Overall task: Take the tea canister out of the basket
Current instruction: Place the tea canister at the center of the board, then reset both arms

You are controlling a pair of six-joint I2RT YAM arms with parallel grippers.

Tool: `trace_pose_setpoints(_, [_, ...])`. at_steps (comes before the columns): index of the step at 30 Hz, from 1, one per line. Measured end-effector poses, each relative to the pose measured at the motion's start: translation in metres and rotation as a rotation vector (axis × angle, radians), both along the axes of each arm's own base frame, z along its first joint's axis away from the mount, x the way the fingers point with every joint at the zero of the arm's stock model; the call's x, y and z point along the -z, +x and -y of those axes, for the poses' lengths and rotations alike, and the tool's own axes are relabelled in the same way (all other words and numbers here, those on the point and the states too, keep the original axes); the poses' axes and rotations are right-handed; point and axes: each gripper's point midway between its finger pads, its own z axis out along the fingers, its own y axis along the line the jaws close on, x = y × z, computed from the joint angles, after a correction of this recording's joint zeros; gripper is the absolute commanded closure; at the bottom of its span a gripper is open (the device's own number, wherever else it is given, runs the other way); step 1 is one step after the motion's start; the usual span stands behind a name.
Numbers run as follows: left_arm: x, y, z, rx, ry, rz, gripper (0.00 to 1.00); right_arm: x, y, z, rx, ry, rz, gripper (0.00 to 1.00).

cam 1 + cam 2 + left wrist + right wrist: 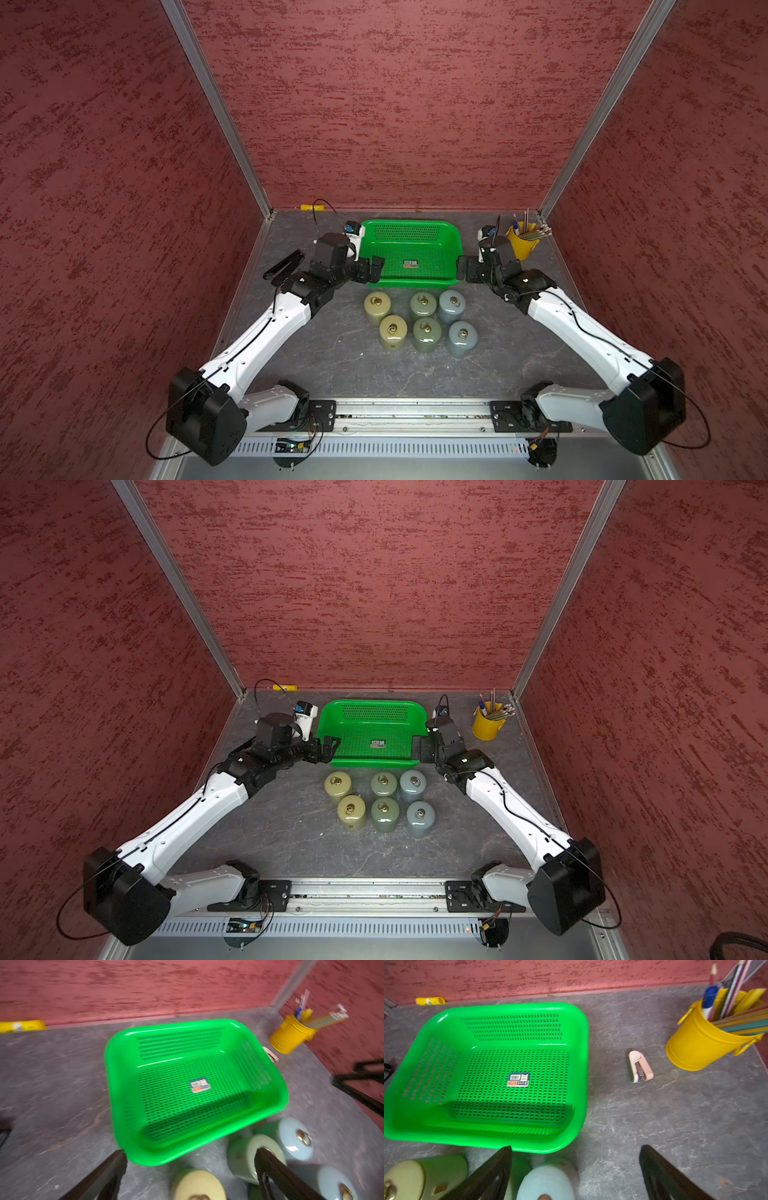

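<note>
The bright green mesh basket [409,283] [370,764] sits at the back middle of the table. Inside it I see only a small sticker [518,1080]. Several tea canisters with brass ring lids stand in two rows on the table just in front of it: olive-yellow [377,305], green [423,304] and blue-grey [452,304]. My left gripper [376,269] [192,1152] is open at the basket's [116,1084] left front corner. My right gripper [462,268] [576,1148] is open at the basket's [583,1064] right front corner. Neither holds anything.
A yellow pencil bucket [521,243] [695,1047] stands at the back right. A small pinkish stapler-like object [640,1067] lies between it and the basket. A yellow item [311,207] lies by the back wall, and a black object [284,266] at the left. Red walls close three sides.
</note>
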Motion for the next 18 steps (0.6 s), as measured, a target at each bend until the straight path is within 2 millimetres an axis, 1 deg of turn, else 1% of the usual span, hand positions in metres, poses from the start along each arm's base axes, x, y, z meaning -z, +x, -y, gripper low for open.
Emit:
trace_pose_setpoints(3, [0.006, 0.02, -0.047, -0.146, -0.036, 0.018, 0.0, -0.004, 0.006, 0.02, 0.05, -0.017, 0.037, 0.01])
trace_pose_setpoints(5, [0.016, 0.029, -0.08, -0.244, -0.058, 0.027, 0.0, -0.009, 0.01, 0.032, 0.079, -0.033, 0.07, 0.01])
trace_pose_setpoints(7, [0.032, 0.033, -0.114, -0.341, -0.082, 0.025, 0.0, -0.013, 0.015, 0.046, 0.115, -0.048, 0.113, 0.01])
trace_pose_setpoints(8, [0.039, 0.033, -0.127, -0.378, -0.089, 0.023, 0.0, -0.014, 0.016, 0.051, 0.129, -0.05, 0.133, 0.01])
trace_pose_setpoints(10, [0.055, 0.032, -0.152, -0.45, -0.099, 0.018, 0.0, -0.01, 0.018, 0.069, 0.173, -0.058, 0.161, 0.01])
trace_pose_setpoints(13, [0.071, 0.032, -0.169, -0.495, -0.1, 0.023, 0.0, 0.004, 0.02, 0.101, 0.253, -0.079, 0.177, 0.01])
trace_pose_setpoints(15, [0.076, 0.031, -0.172, -0.501, -0.099, 0.041, 0.0, 0.016, 0.019, 0.119, 0.3, -0.099, 0.18, 0.01])
trace_pose_setpoints(18, [0.081, 0.032, -0.175, -0.499, -0.091, 0.07, 0.0, 0.031, 0.017, 0.141, 0.347, -0.135, 0.19, 0.01])
